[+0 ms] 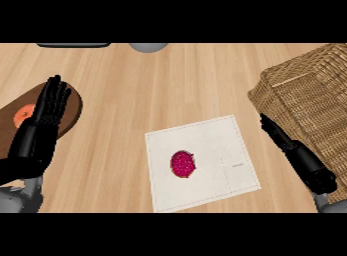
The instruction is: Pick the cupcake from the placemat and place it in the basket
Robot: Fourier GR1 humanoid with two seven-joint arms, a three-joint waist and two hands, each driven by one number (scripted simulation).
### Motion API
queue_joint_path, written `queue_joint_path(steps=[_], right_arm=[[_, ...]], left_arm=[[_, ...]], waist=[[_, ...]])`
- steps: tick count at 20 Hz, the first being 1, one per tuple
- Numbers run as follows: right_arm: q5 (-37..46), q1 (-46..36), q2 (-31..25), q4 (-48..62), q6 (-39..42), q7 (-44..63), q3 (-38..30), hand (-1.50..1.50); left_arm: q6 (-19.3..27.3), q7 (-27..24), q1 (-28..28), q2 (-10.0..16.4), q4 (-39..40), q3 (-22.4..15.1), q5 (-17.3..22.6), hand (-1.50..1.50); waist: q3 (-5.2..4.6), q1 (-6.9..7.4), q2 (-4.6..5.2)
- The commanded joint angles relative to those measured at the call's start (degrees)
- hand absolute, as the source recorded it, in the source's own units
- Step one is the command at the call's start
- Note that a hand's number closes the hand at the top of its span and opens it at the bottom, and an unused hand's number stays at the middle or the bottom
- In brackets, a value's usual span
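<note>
A cupcake [182,164] with pink frosting stands on the white placemat [220,145] near the counter's front middle. The wicker basket [316,100] fills the right side. My right hand [294,150] shows edge-on between the placemat's right edge and the basket, fingers straight and pointing away, holding nothing, a short way right of the cupcake. At the left my left hand [43,115] rests open with fingers up, far from the cupcake.
A dark wooden board [69,112] lies under the left hand at the left edge, with an orange object [22,115] on it. A grey round object [148,47] and a dark flat object [72,45] sit at the far edge.
</note>
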Motion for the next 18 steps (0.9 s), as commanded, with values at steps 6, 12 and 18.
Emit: queue_joint_path(steps=[6,12,18], right_arm=[[-12.91,-19.61,15.6,0.28,1.41,-6.96,-7.24,1.5],[22.12,-20.59,21.26,-0.67,-11.69,-12.48,17.41,-1.5],[25.3,-30.66,28.43,-0.85,-25.01,11.77,23.62,-1.5]], left_arm=[[-0.95,12.14,-1.26,4.48,9.98,2.53,1.21,0.0],[-3.83,16.83,-2.48,4.13,12.47,2.19,4.06,0.0],[-3.24,20.22,-4.2,3.38,13.07,2.56,3.45,0.0]], waist=[[0.1,2.26,-0.65],[-0.29,1.12,-1.68],[-0.33,0.31,-2.14]])
